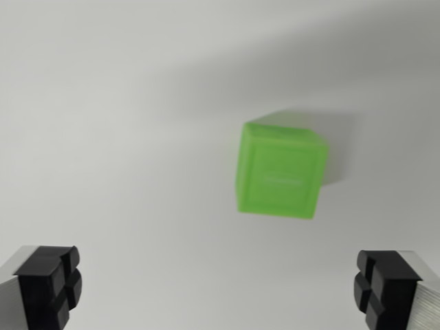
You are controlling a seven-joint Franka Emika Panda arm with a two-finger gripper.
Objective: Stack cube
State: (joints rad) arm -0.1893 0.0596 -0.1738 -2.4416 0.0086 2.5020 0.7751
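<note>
A bright green cube (280, 172) rests on the white table, a bit right of the wrist view's middle, slightly blurred. My gripper (216, 292) hovers above the surface with its two black-padded fingers at the bottom corners of the view, one fingertip (51, 285) on the wrist view's left and the other fingertip (381, 285) on the right. The fingers stand wide apart with nothing between them. The cube lies ahead of the fingertips, nearer the right one. No second cube is in view.
The plain white table surface (103, 137) fills the whole view, with a soft grey shadow across the upper right.
</note>
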